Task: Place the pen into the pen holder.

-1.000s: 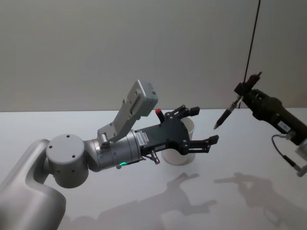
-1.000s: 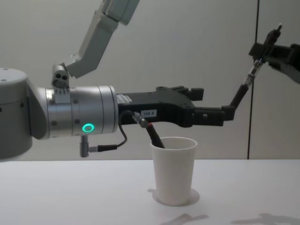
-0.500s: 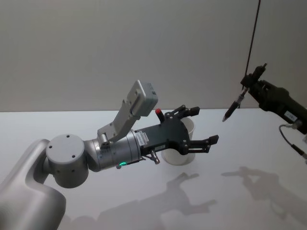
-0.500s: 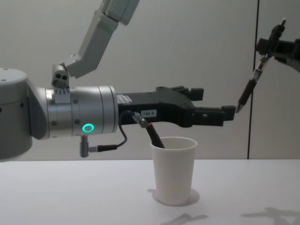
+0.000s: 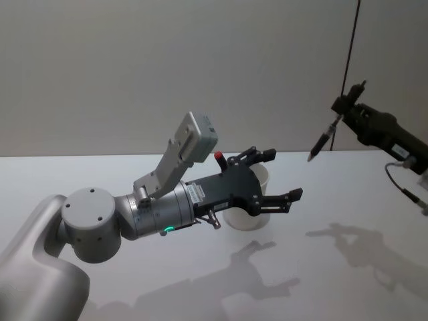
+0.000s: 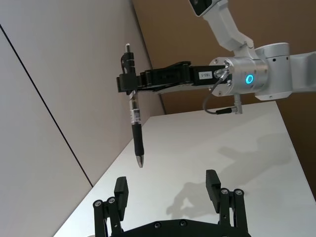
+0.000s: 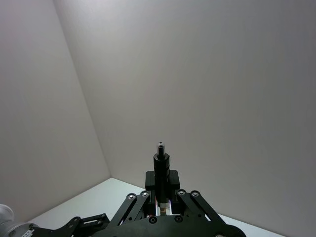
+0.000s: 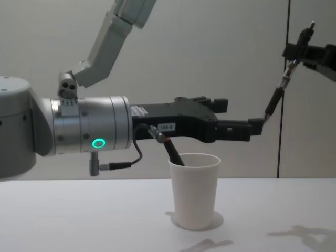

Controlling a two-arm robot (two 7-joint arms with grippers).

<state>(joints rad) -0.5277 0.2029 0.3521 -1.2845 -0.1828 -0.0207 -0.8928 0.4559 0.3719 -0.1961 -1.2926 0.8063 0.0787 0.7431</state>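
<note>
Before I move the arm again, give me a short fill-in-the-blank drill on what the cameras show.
1. The right hand is shut on a ____, held tip down, high in the air.
2. The left hand hovers over the pen holder with its fingers ____.
3. One pen with a red end leans inside the ____.
4. The pen holder stands ____ on the white table.

Missing words: pen; open; pen holder; upright

Even, soft indoor light from above, diffuse arm shadows on the white table (image 5: 348, 267), no glare.
</note>
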